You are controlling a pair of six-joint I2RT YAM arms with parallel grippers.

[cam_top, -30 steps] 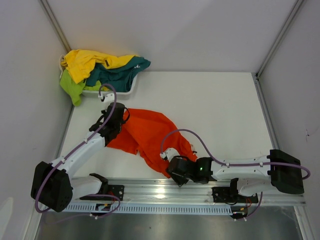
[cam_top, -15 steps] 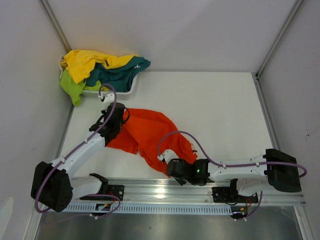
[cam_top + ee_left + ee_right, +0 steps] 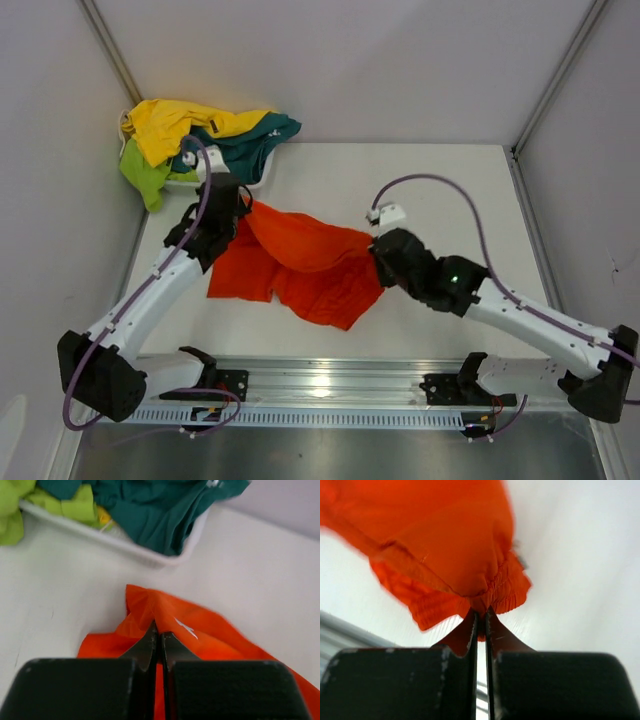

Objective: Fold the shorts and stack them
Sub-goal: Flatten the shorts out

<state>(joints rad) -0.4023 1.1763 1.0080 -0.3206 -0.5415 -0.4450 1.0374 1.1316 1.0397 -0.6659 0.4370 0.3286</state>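
Nearer the white plastic basket (image 3: pixel 165 560) than before, the right gripper (image 3: pixel 480 613) clamps the soft orange fabric shorts (image 3: pixel 300 268), the left gripper (image 3: pixel 158 629) pinching their basket-side corner; stretch evenly before laying flat.

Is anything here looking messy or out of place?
Yes: the basket in the far left corner is overstuffed. Yellow shorts, teal shorts and green shorts are heaped in it unfolded, and the green pair hangs over its side. The orange shorts are crumpled too, pinched at two ends by the left gripper and right gripper.
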